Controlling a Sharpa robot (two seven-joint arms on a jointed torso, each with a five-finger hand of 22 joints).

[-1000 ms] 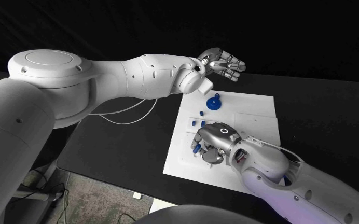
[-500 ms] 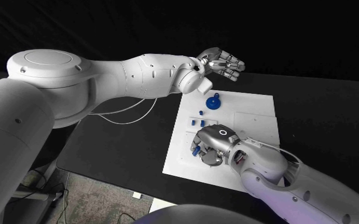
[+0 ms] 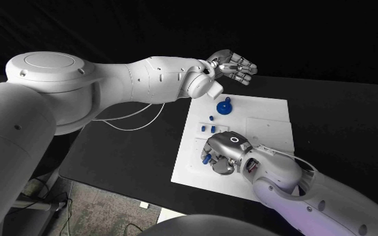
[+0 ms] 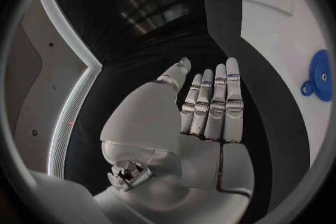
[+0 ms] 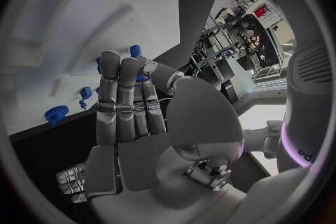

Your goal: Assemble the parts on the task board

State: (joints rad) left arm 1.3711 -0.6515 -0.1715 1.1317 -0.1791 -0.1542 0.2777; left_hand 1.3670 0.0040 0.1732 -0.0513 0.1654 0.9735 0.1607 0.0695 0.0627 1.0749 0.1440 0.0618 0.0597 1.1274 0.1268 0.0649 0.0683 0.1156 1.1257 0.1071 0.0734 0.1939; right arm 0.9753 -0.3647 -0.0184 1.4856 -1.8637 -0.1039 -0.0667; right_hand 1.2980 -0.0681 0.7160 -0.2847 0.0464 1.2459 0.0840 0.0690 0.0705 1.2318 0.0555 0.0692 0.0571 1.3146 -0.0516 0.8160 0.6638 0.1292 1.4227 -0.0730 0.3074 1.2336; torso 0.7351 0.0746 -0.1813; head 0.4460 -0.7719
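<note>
While L hand (image 3: 235, 68) aloft, board edge (image 3: 183, 159) unobstructed.

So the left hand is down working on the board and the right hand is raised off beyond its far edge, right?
No. The head view shows the right hand held above the white board, a blue part in its fingers, while the left hand is raised beyond the board's far edge, fingers held together and holding nothing, as the left wrist view confirms.
</note>
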